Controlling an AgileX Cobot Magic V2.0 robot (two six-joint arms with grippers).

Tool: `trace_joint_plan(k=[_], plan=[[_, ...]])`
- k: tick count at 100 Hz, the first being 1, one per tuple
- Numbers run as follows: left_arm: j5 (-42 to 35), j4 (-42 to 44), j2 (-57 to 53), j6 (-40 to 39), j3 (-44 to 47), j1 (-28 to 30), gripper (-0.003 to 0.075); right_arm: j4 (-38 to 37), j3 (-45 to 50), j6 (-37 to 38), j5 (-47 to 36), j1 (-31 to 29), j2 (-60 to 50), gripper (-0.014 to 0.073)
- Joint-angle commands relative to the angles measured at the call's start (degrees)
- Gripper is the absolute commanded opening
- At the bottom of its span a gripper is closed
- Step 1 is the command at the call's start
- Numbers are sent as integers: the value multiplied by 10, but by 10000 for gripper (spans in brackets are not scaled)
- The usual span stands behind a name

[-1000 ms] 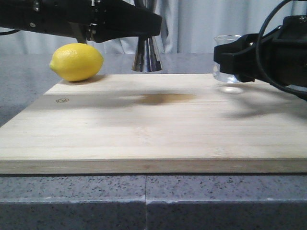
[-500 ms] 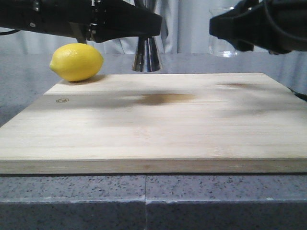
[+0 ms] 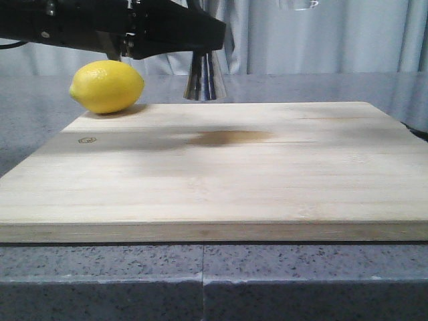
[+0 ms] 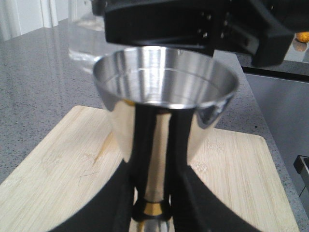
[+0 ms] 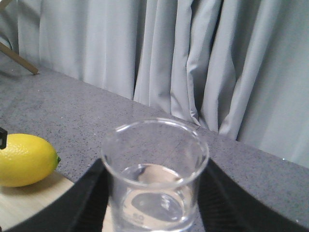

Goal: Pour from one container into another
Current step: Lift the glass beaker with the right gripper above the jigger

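Note:
The steel jigger [image 4: 164,82] is held upright in the air above the back edge of the wooden board [image 3: 221,174], its open cup facing up. My left gripper [image 4: 153,193] is shut on the narrow waist just above the gold band [image 4: 153,208]. In the front view only the jigger's lower cone [image 3: 204,80] shows under the left arm [image 3: 134,30]. The glass beaker [image 5: 154,179] holds a little clear liquid and sits upright in my right gripper [image 5: 154,198], which is shut on it, high in the air. Only the beaker's base [image 3: 297,4] shows at the top of the front view, right of the jigger.
A yellow lemon [image 3: 107,85] lies at the board's back left corner, next to the jigger. The board rests on a grey speckled counter [image 3: 200,281]. Grey curtains [image 5: 193,63] hang behind. The right arm's black body [image 4: 193,24] hangs close above the jigger's cup.
My right gripper has lifted the beaker off the board's back right corner, up and slightly left, until only its base shows. The left gripper and jigger have not moved.

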Motion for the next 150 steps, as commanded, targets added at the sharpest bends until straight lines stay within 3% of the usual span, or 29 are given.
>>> trace_joint_plan(k=[1,34,150], plan=[[65,-40,-30,-6,-16,-3,73,-11,-38,-3,-19,0,-21,225],[63,-40,-30,-6,-16,-3,73,-75,-98,-3,52,21,-21,225],[61,-40,-30,-6,-16,-3,73,-221,-105,-3,97,77,-61,225]])
